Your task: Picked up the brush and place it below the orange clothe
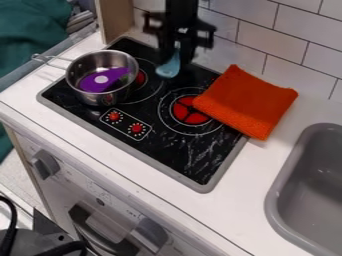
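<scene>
Gripper (176, 56), jaws clenched on the brush (169, 68), hangs above the stove (187, 161) at far side, pot (111, 97) left, cloth (244, 102) right.

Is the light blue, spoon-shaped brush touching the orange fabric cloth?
Apart. The camera view shows the black stovetop plainly between them: the brush's rounded end is to the left of the cloth, whose nearest edge does not meet it.

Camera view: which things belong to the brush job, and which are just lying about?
For the job:
- light-blue brush, at the tool
- orange cloth, partly over the stovetop

Just lying about:
- metal pot
- purple item inside it
</scene>
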`<state>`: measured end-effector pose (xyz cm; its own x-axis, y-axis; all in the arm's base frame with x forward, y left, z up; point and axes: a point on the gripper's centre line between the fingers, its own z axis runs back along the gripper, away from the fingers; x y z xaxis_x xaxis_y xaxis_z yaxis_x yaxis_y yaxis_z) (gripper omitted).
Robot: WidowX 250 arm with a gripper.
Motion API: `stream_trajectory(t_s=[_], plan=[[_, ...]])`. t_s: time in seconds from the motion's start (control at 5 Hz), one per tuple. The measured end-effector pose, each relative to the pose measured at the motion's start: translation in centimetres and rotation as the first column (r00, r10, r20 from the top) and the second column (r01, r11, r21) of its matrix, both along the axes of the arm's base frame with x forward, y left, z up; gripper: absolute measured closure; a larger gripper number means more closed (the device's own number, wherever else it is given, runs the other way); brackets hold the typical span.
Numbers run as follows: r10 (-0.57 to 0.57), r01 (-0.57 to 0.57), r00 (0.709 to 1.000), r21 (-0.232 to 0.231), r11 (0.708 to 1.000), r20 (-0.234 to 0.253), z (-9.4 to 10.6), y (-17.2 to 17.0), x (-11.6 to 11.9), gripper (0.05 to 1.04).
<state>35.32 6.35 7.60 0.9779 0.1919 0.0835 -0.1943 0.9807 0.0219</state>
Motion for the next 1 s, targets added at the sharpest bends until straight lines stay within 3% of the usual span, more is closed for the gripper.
stream_trajectory(t_s=[0.2, 0.4, 0.6, 0.8, 1.0], plan=[[-0.022, 0.021, 0.998, 0.02, 1.0, 0.062, 2.9, -1.8, -1.9, 0.778], [-0.018, 0.016, 0.998, 0.023, 1.0, 0.063, 3.8, -3.7, -5.3, 0.778], [-0.003, 0.003, 1.0, 0.007, 1.0, 0.015, 2.2, -4.8, -9.3, 0.778], [0.009, -0.009, 0.999, -0.018, 1.0, -0.032, 0.0, -5.4, -11.7, 0.778], [-0.022, 0.021, 0.999, -0.026, 0.999, -0.044, -1.1, -6.5, -11.4, 0.778]])
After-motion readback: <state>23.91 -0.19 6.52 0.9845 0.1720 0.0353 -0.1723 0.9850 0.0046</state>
